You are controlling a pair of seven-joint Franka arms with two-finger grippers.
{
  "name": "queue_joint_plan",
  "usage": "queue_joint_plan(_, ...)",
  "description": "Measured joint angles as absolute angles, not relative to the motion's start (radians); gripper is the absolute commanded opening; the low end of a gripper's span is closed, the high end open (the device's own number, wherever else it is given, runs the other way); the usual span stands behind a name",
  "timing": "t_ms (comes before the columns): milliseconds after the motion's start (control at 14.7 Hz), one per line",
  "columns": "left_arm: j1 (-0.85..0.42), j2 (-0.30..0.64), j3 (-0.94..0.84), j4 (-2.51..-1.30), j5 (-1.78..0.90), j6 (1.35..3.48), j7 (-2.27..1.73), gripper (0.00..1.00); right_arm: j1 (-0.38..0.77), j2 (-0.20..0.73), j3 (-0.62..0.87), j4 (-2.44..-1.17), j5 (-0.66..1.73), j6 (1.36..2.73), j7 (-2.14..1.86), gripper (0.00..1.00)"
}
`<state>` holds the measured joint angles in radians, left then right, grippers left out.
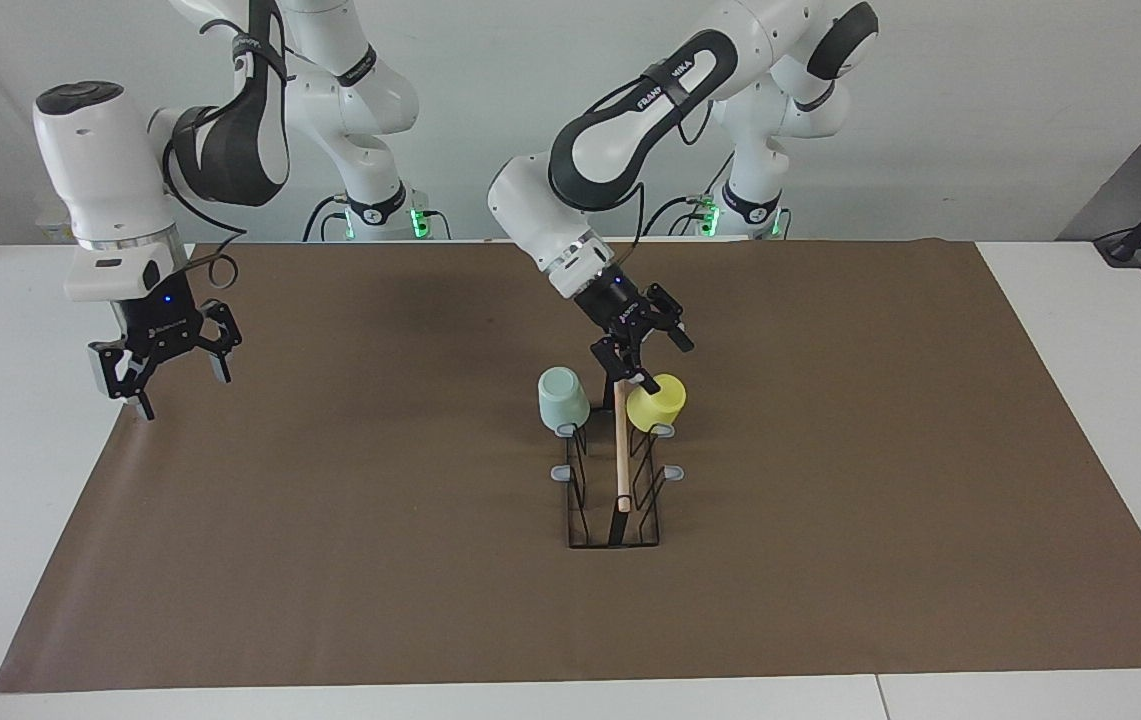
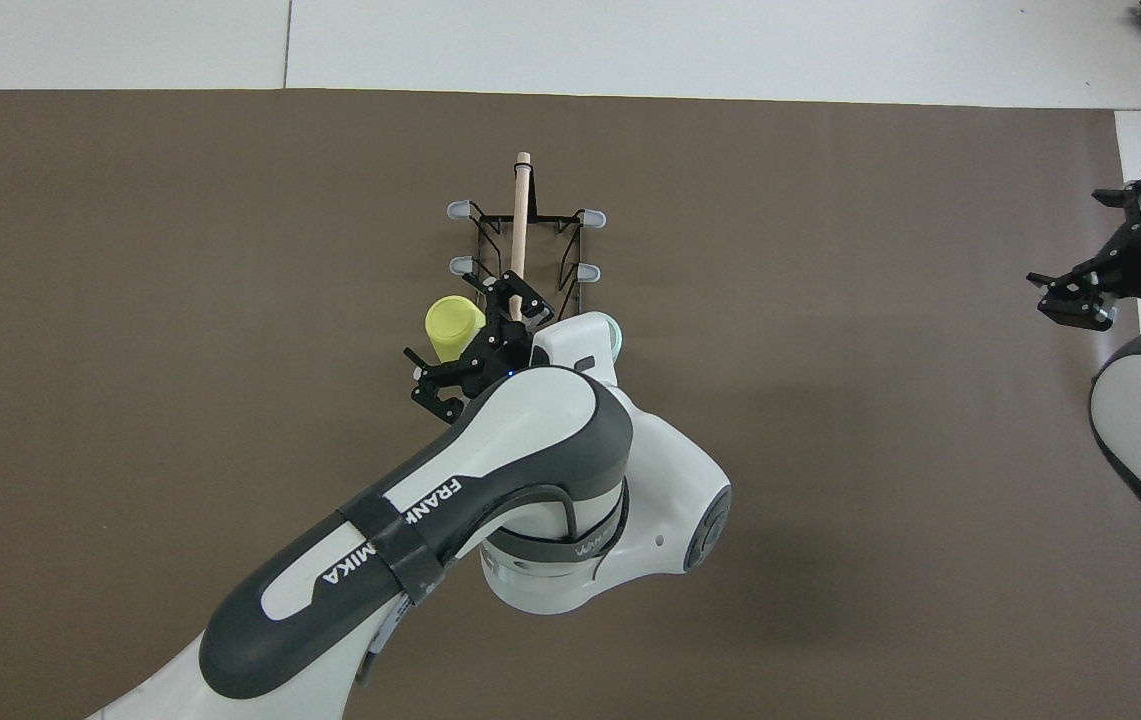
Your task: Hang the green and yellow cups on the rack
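On rack (image 1: 615, 480), mint cup (image 1: 562, 398), yellow cup (image 1: 656, 403)
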<state>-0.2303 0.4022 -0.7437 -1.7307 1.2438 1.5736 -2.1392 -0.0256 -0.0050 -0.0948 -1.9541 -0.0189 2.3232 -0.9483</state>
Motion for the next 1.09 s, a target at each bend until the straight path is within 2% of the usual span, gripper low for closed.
queue_joint_plan(477,-0.228,0.246,-0.613,-1.735,0.998,1.577,-1.538,1.0,0.055,-0.044,-0.082,-1.851,-0.083,1.977,-0.337,1.0)
queue_joint_plan(818,-0.228,0.148,-0.417,-1.743,0.838,1.713,-1.082,1.0,0.059,-0.045,-0.059,-1.721,-0.066,1.673,0.013,1.0)
queue_joint_plan(955,-0.227,0.106,-0.31,-1.743,0.722,1.8,-0.874,1.0,0.047,-0.044,-0.062,-1.673,-0.015,1.603,0.042,1.0)
queue_joint_plan(1091,-0.225,0.044,-0.194,-1.741,0.544,1.838,-0.621,1.0,0.027,-0.041,-0.066,-1.661,0.003,1.588,0.042,1.0)
